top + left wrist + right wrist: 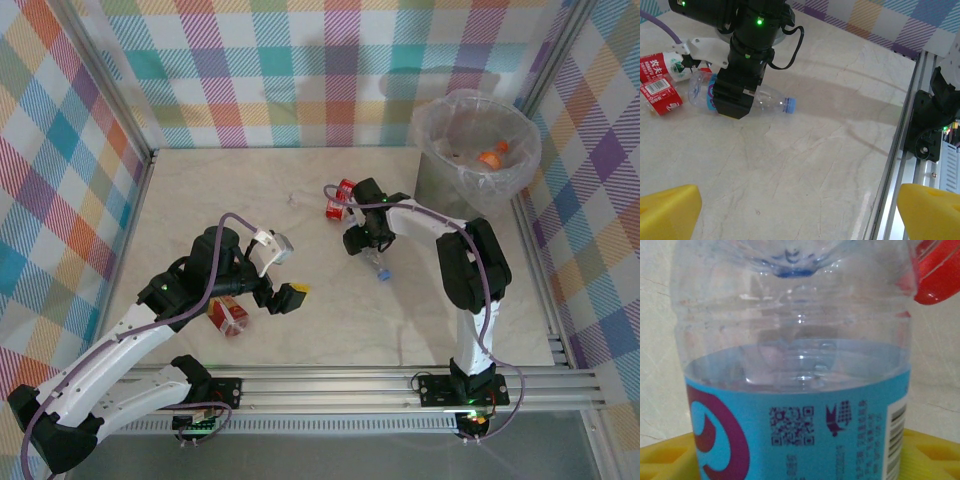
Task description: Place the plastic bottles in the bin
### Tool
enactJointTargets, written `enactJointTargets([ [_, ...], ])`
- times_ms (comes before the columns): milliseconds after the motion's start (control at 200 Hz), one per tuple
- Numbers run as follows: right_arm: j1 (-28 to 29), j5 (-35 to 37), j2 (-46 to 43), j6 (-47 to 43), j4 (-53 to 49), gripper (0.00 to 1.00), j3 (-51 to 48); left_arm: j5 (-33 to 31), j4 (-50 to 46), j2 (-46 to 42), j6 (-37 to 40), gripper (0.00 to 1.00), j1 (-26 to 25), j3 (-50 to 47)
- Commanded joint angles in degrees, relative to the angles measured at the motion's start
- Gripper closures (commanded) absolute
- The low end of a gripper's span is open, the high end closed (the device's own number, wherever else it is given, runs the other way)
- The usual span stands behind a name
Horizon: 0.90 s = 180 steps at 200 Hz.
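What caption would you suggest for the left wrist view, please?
Right jaws straddle a blue-capped bottle lying on the table.

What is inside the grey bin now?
In the bin, an orange-capped bottle shows near its right side. The crinkly liner hides whatever lies deeper.
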Motion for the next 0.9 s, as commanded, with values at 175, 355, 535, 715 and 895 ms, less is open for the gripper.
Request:
enactJointTargets([
  [175,0.63,0.06,-6.48,0.99,0.15,0.35,-0.69,0.9,0.19,-0.06,0.71,0.0,1.02,1.33],
  [355,0.63,-1.23,-12.15,1.86,-0.9,0.35,-1.08,0.55,1.71,-0.4,-0.94,0.0,1.15,0.75],
  [535,0.6,-2.88,-17.03,3.06,-3.01,0.35,0.58,-0.37,4.63,-0.89,-4.47,0.0,1.83,-0.01],
  [715,0.54,-3.24,-21.21,3.91,-5.69,0.34,5.31,-1.61,7.04,-1.82,-7.21,0.0,2.47,-0.83],
  [895,-0.31,-0.89,-23.66,3.96,-10.01,0.35,14.23,-2.59,7.73,-1.92,-8.9,0.0,3.06,-0.88],
])
